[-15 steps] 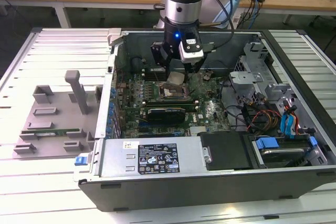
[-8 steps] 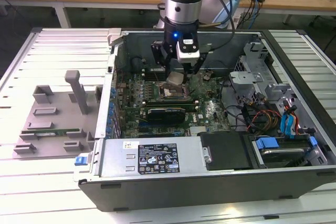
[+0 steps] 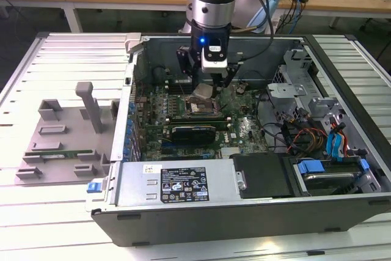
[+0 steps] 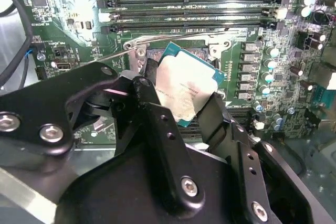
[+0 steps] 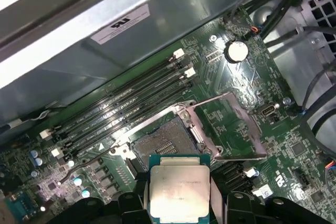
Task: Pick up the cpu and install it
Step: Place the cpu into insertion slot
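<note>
Well off to the exterior view's left of the fingers, a grey holder tray (image 3: 61, 129) sits on the slatted table (image 3: 24, 212). A green memory stick (image 3: 58, 154) lies in the tray.

Closer in, the open computer case (image 3: 183, 215) walls in the motherboard (image 3: 241, 129). The gripper (image 3: 204, 88) hangs inside the case, above the board.

In the second wrist view we see the fingers (image 4: 214, 121) clamped on opposite edges of the cpu (image 4: 186, 90), with its metal plate facing up. The cpu is held between the fingers, tilted and clear of the board.

Just below the fingers lies the socket (image 5: 165, 142), its contact field exposed. Its metal bracket (image 5: 231, 129) is swung open beside it. Memory slots (image 5: 126, 108) run just past the socket.

To the exterior view's right of the fingers, coloured cables (image 3: 317, 139) crowd the drive bays.
</note>
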Controlling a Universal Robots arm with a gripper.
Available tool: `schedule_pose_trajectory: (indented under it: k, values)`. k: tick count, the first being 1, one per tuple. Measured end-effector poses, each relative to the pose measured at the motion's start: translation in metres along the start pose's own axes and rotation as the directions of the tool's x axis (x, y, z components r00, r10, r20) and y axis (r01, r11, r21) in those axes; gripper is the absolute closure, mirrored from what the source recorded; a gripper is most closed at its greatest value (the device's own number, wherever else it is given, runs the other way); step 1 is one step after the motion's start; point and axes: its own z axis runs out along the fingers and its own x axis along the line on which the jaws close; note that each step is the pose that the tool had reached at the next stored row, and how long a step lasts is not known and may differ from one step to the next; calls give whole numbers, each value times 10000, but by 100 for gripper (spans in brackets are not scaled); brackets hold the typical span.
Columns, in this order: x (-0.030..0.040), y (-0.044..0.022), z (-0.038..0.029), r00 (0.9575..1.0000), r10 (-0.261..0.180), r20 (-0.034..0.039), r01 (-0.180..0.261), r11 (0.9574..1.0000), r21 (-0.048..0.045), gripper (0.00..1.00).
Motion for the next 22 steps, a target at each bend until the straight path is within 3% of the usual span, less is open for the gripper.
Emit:
schedule_pose_trajectory:
  k: [7,11,22]
  values:
    - [0,0,0,9976,692,-32,-692,9976,22,45]
    - [0,0,0,9930,1184,-54,-1184,9930,39,45]
    - [0,0,0,9733,2293,-99,-2292,9733,83,45]
